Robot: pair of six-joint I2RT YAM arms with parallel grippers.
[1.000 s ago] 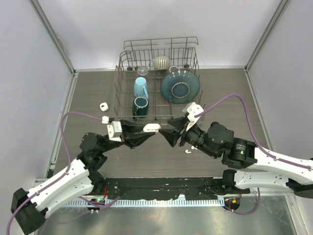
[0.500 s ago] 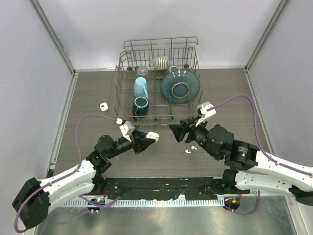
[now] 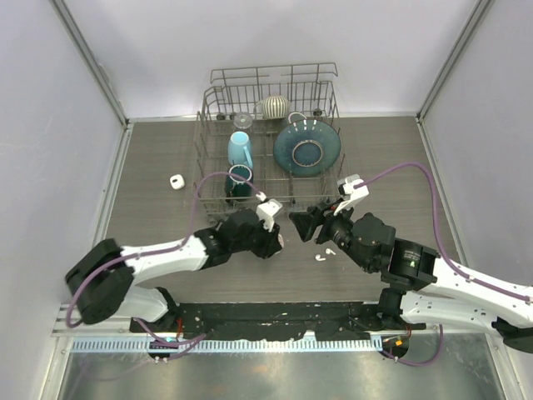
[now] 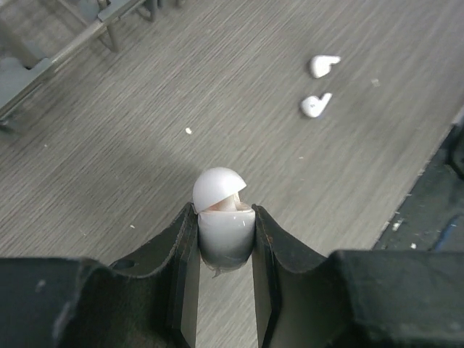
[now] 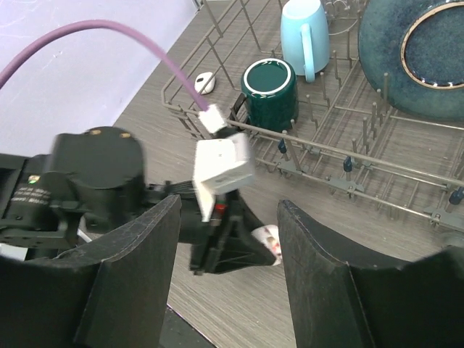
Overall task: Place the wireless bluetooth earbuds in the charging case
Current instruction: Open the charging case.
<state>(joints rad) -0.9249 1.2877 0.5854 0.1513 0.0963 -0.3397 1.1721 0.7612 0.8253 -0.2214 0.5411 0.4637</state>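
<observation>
My left gripper (image 4: pixel 224 216) is shut on the white charging case (image 4: pixel 225 233), pinching its body from both sides a little above the table. The case's lid (image 4: pixel 217 186) stands open. Two white wireless bluetooth earbuds (image 4: pixel 323 65) (image 4: pixel 315 106) lie on the wood-grain table ahead of it; from above they show as small white pieces (image 3: pixel 321 257) under the right wrist. My right gripper (image 3: pixel 300 225) faces the left gripper (image 3: pixel 271 242) with a small gap between them. Its jaws are open and empty, and the case (image 5: pixel 267 238) shows between its fingers, farther off.
A wire dish rack (image 3: pixel 205 112) stands at the back, holding a dark green mug (image 5: pixel 268 85), a light blue mug (image 5: pixel 304 32) and a blue plate (image 3: pixel 306 147). A small white object (image 3: pixel 176 181) lies left of the rack. Purple cables loop over both arms.
The left arm has swung and rolled, carrying the case a little to the right. The right gripper drew back from the case toward the right, and its jaws widened slightly.
</observation>
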